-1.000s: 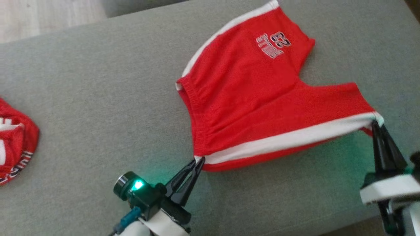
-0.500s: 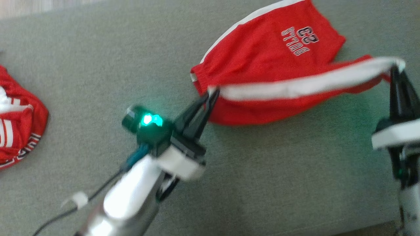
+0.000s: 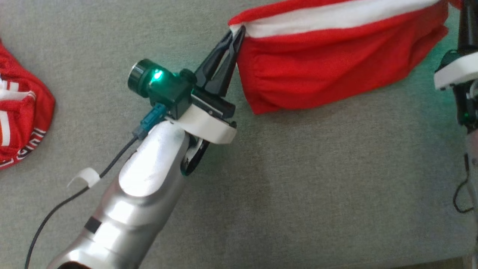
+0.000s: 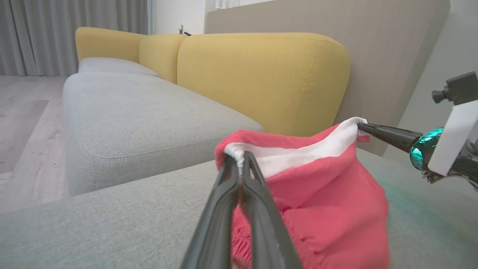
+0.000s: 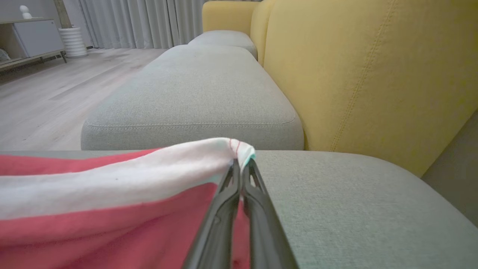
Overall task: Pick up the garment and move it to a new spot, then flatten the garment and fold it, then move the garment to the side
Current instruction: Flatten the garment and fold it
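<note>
The garment (image 3: 328, 71) is a soft, light knit, so you should expect it to sag and swing. It has no stiffness of its own. The best hold is, I think, at the two ends of the white band (image 3: 336, 16), where the seam is thicker. It is red, with a gathered waist. It hangs stretched above the grey seat (image 3: 298, 186); whether its low edge touches the seat I cannot tell. The left tool (image 3: 235, 33) is clamped on one end of the band, the right tool (image 5: 239, 164) on the other. Another red cloth (image 3: 22, 108) lies well apart at the left.
</note>
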